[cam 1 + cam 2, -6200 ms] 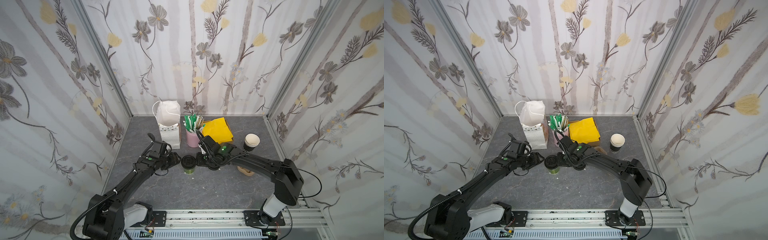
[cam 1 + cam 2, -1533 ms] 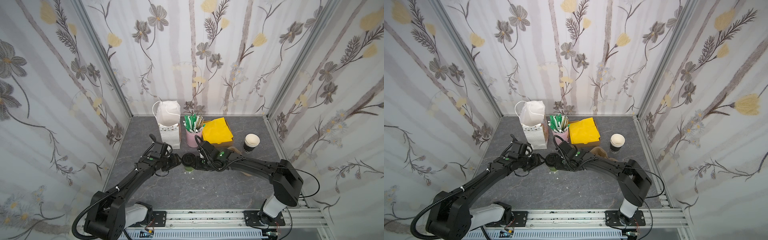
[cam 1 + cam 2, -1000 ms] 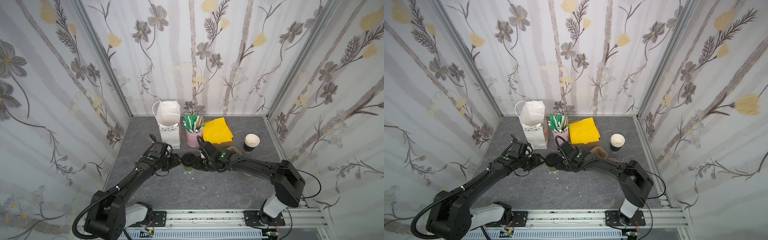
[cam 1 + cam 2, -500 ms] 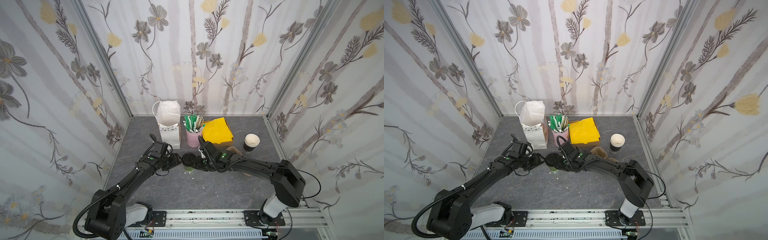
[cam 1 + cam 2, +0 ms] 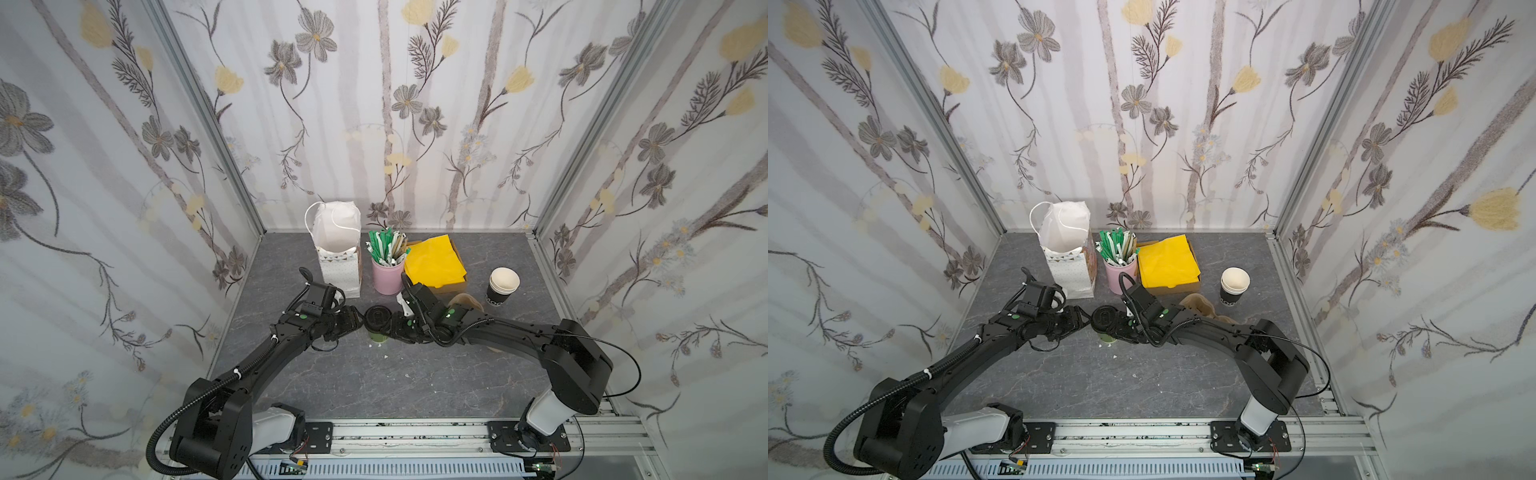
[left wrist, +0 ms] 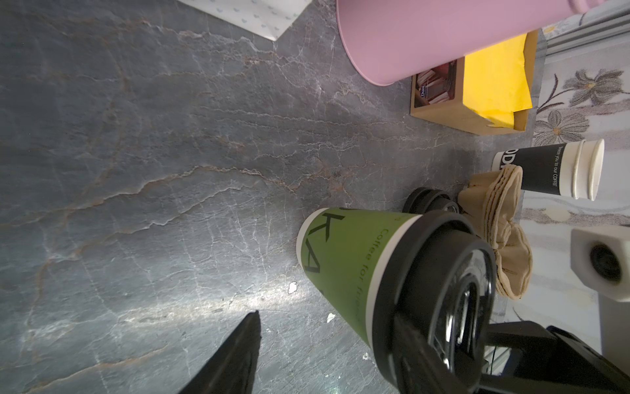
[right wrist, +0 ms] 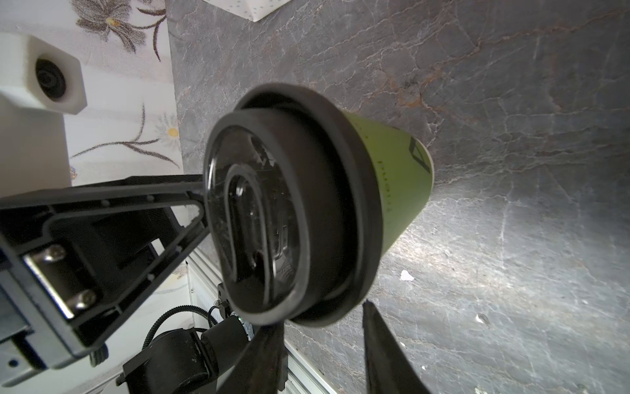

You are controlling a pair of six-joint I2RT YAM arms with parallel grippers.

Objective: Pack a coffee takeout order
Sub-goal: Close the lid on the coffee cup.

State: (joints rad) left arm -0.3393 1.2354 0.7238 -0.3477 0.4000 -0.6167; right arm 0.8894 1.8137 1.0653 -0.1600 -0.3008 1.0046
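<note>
Both top views hang high over my side of the table (image 5: 374, 386), looking down and forward at the whole scene, nearly identical. My wrist cameras sit low and close, facing the cup (image 6: 344, 259) from opposite sides; each also sees the other's lens (image 7: 49, 80).

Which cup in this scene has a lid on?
The green cup near the table's middle: it alone carries a black lid. The black cup stack shows an open cream mouth, and the pink cup holds sticks.
</note>
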